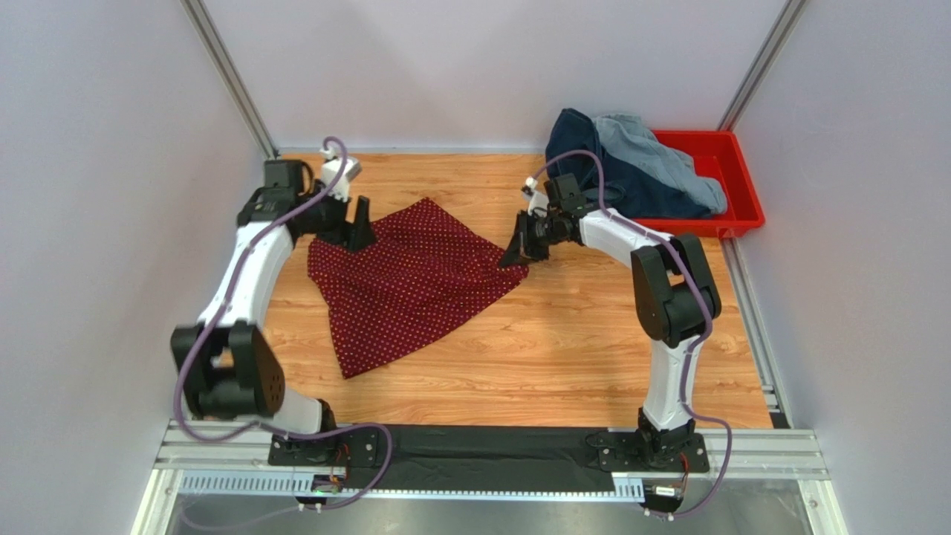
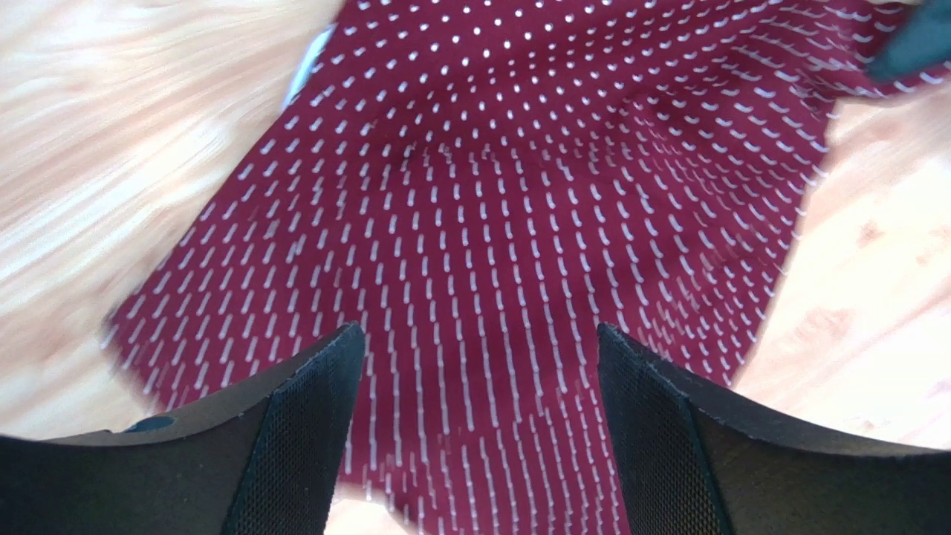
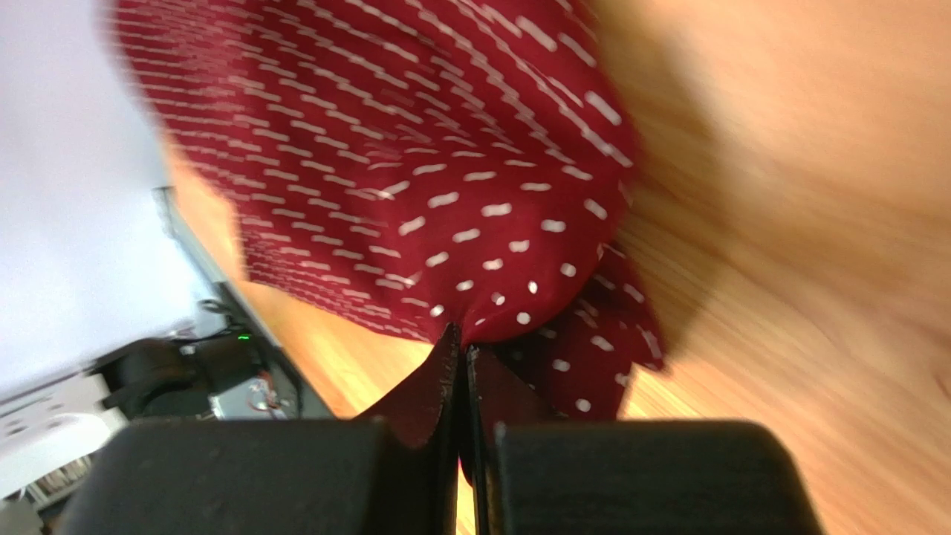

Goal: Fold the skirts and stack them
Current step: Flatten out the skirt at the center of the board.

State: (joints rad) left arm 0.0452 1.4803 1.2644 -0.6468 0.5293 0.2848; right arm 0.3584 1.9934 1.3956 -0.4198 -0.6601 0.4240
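Cloth fills both of my wrist views: the dark red skirt (image 1: pixel 407 284) with small white dots lies spread on the wooden table (image 1: pixel 580 334), left of centre, narrowing to a corner toward my bases. My right gripper (image 1: pixel 516 251) reaches in from the right and has its jaws pressed together on the skirt's right-hand corner. In the right wrist view the dotted fabric (image 3: pixel 447 167) bunches into a rounded fold right at the tips of that gripper (image 3: pixel 458 334), with a small flap of cloth hanging beside them over the wood. My left gripper (image 1: pixel 344 229) stands at the far left edge of the skirt, fingers pointing down, jaws apart and holding nothing. From the left wrist camera, the gripper (image 2: pixel 480 340) frames a broad stretch of the red cloth (image 2: pixel 502 223) between its two black fingers (image 2: pixel 301 446), and the fabric there runs flat apart from soft ripples. I cannot tell whether those fingertips touch the cloth. The other two skirts are well apart from this one, heaped in the red tray (image 1: pixel 742 190) at the far right corner of the table. The navy denim skirt (image 1: pixel 603 178) spills over the tray's left rim, and the light blue-grey denim skirt (image 1: pixel 659 156) lies crumpled on top of it.
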